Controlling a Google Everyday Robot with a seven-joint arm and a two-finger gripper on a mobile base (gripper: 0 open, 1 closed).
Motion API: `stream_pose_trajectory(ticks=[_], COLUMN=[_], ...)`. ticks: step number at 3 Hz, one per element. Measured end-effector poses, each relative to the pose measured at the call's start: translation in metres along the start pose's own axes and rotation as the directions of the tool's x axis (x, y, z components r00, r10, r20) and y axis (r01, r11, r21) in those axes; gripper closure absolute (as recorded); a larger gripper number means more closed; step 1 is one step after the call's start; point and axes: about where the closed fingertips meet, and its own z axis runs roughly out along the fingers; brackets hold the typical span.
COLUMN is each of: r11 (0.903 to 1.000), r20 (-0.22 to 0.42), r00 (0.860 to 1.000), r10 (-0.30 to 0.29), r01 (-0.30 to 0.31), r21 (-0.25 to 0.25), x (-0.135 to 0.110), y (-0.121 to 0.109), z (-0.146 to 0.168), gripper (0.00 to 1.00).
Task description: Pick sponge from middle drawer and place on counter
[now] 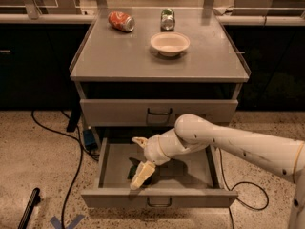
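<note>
Sponge (132, 170): flat on the floor of the middle drawer (200, 197), left of centre, toward the front panel. Only a dark green patch shows; the rest sits behind the claw's front finger. Yellow layer can't be made out.

Middle drawer: pulled out, small dark wire loop handle on its front panel. Visible inside: the sponge and the claw.

Claw (137, 162): inside the drawer, directly over the sponge, released. Fingers are spread wide, one tip toward the drawer's back, the other toward its front, with the sponge between them. The front finger overlaps the sponge in view; can't tell whether it touches.

Arm (248, 147): white, comes in from the right edge and runs left over the drawer's right side. It bends at a rounded elbow in front of the upper drawer (119, 112), then the wrist angles down-left into the open one.

Upper drawer: shut, loop handle at centre, dark open slot between it and the surface (119, 56).

Surface carries three things, all toward the back:
- white bowl (170, 43), upright, right of centre
- red can (121, 21), on its side, back left
- green can (167, 19), just behind the bowl, not touching

Print on both cans is too small to read.

Around: speckled floor (38, 175), black cables (71, 147) left of the cabinet, blue tape mark (66, 222) at bottom left.
</note>
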Motion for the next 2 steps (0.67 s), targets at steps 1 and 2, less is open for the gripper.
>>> stream_pose_trajectory(ticks=[1,2], r11=[1.0,0.9991], r20=[0.002,-0.002], r00=[1.0,0.999], r10=[0.005,0.033], r01=[-0.005,-0.032], r21=[-0.004,0.026], x=[0.002,0.014], y=[0.001,0.001], z=[0.002,0.006], gripper=[0.0,0.0])
